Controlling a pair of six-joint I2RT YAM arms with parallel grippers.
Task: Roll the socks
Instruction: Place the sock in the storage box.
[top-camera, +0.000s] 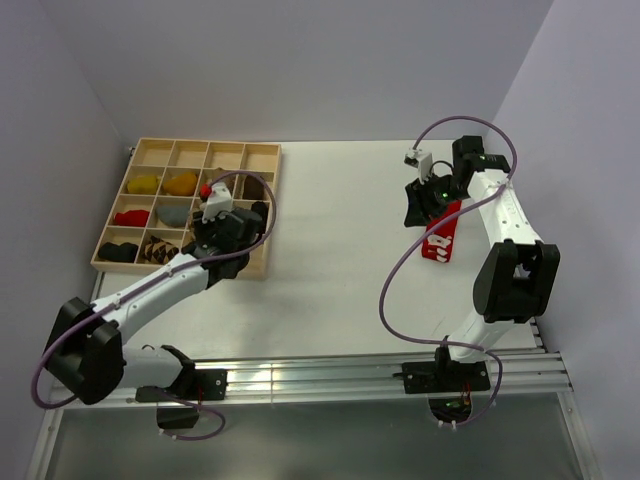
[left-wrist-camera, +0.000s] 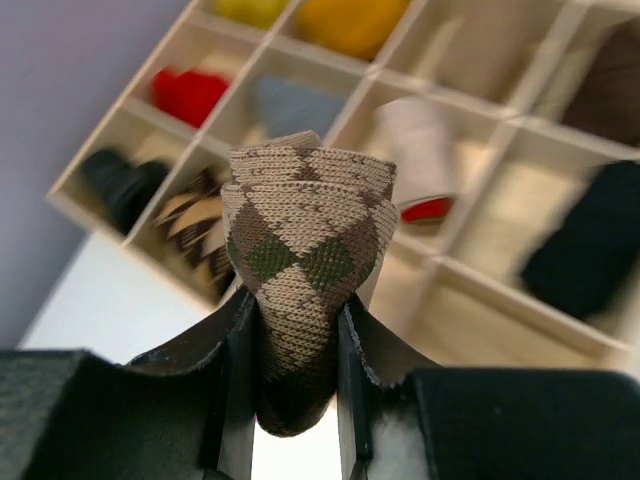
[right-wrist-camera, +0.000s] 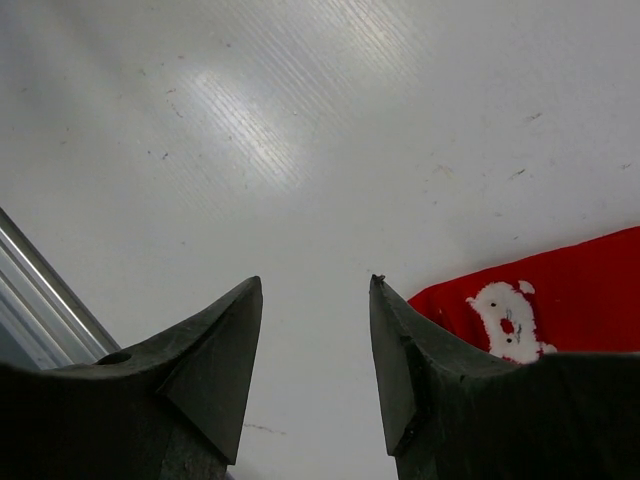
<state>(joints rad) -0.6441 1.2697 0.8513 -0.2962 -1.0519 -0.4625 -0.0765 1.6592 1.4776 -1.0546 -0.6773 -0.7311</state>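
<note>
A rolled brown-and-tan argyle sock (left-wrist-camera: 305, 235) is pinched between my left gripper's (left-wrist-camera: 295, 335) fingers and held above the wooden compartment tray (left-wrist-camera: 520, 128). From above, that left gripper (top-camera: 222, 222) hovers over the tray's (top-camera: 279, 200) near right part. A red sock (top-camera: 442, 238) with a white figure lies flat on the table at the right. My right gripper (top-camera: 421, 205) hangs just beside its far end. In the right wrist view its jaws (right-wrist-camera: 315, 290) stand open over bare table, with the red sock (right-wrist-camera: 570, 295) just right of the right finger.
The tray holds rolled bundles: yellow (top-camera: 146, 184), orange (top-camera: 181, 183), red (top-camera: 131, 217), grey (top-camera: 174, 214), black (top-camera: 120, 251) and a second argyle one (top-camera: 160, 248). Purple cables loop from both arms. A metal rail (top-camera: 330, 378) runs along the near table edge.
</note>
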